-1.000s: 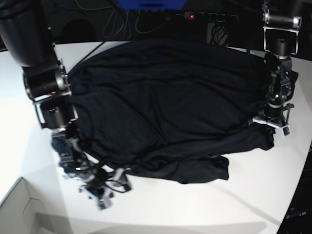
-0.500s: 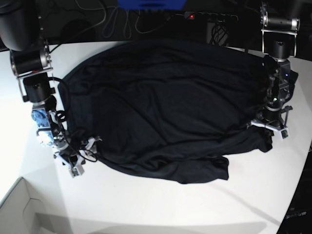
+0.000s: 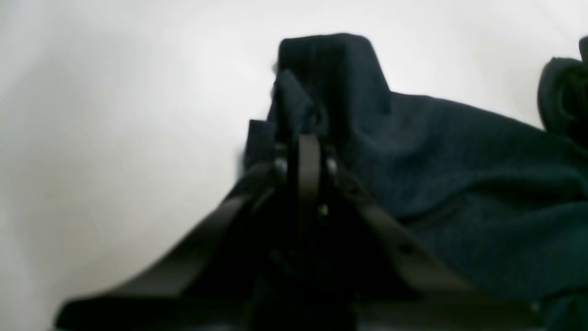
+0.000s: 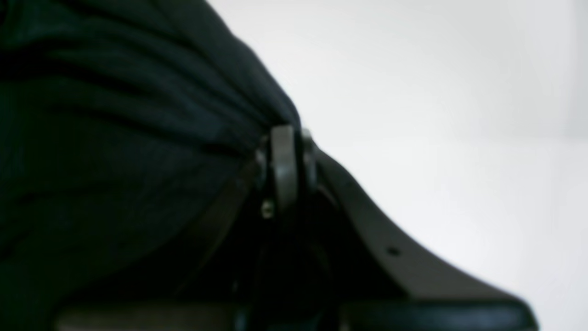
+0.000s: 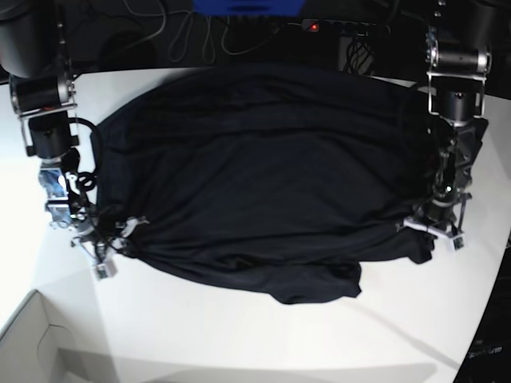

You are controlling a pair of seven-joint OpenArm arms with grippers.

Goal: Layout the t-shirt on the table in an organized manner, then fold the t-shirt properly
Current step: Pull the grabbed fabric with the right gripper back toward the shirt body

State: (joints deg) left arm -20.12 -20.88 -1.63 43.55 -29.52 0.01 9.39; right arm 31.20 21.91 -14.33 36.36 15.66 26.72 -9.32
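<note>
The black t-shirt lies spread over the white table, its lower hem bunched and rumpled. At the shirt's right edge in the base view, my left gripper is shut on a fold of fabric. The left wrist view shows that gripper pinching a raised peak of the t-shirt above the table. My right gripper sits at the shirt's lower left edge. In the right wrist view this gripper is shut on gathered folds of the t-shirt, with bare table beyond.
A white box corner stands at the bottom left. Cables and a power strip run along the dark back edge, beside a blue object. The table's curved edge drops off at the lower right.
My right gripper has travelled from the front hem up and left to the shirt's left edge and shut on the fabric. The lower hem shifted left. The left gripper shifted slightly, still holding.
</note>
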